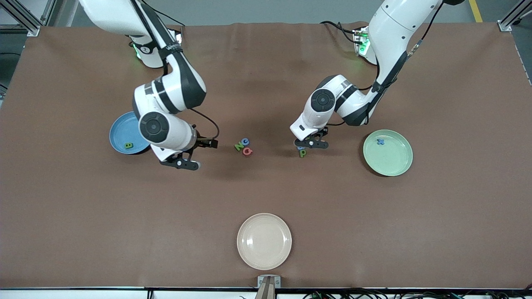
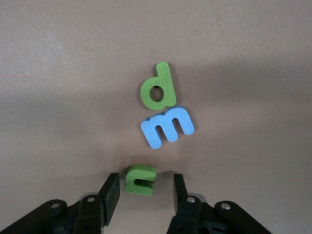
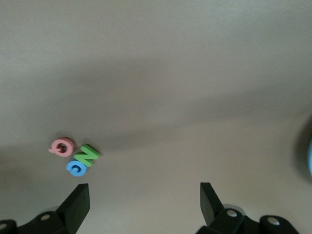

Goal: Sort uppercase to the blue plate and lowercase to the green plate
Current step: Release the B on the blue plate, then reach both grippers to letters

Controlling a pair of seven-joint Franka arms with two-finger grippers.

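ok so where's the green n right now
The green n lies on the table between the left gripper's fingers, beside the blue m and green p, toward the green plate.

A wide brown cloth-covered table (image 1: 266, 199) fills the scene, metal frame posts (image 1: 25, 18) at its corners, grey floor (image 1: 266, 10) at the edge.

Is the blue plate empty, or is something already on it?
Not empty. The blue plate holds one letter, the green B, lying flat near the rim closest to the front camera. The right arm covers part of the plate, so more cannot be ruled out.
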